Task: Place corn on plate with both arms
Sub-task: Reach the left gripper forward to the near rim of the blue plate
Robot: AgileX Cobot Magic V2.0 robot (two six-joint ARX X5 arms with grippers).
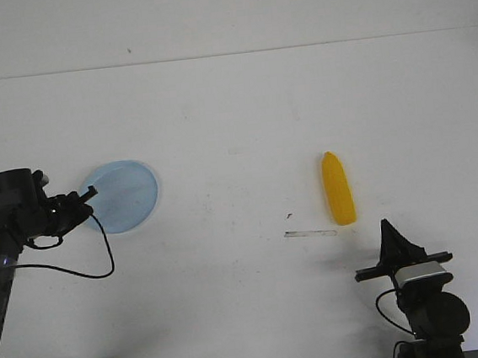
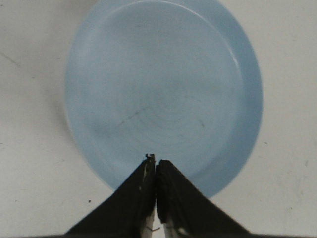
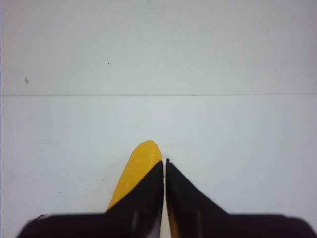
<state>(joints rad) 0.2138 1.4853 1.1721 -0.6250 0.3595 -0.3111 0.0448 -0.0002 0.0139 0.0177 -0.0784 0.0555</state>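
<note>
I see the corn (image 1: 338, 189) lying flat on the white table (image 1: 234, 129), well to the right of the plate (image 1: 122, 195) and apart from it. It is a smooth bright yellow cob, long and narrow, with its tapered rounded tip pointing away from me; in the right wrist view its skin (image 3: 136, 171) looks finely pebbled. The plate is round, flat and pale blue, plastic by its dull sheen, with a shallow rim, faint rings and a thin dark scratch near its middle (image 2: 163, 94). Nothing I can see carries readable writing or a brand.

My left claw (image 1: 90, 192) sits at the plate's left edge, and from its wrist camera the two black pointed fingers (image 2: 141, 191) are pressed together with nothing between them, their tips over the near rim. My right claw (image 1: 388, 231) is far right of the plate, just behind the corn's blunt end; its fingers (image 3: 148, 191) are also pressed together, pinching nothing, with the corn showing beside and behind them. A thin grey strip (image 1: 310, 234) lies on the table near the corn's blunt end
</note>
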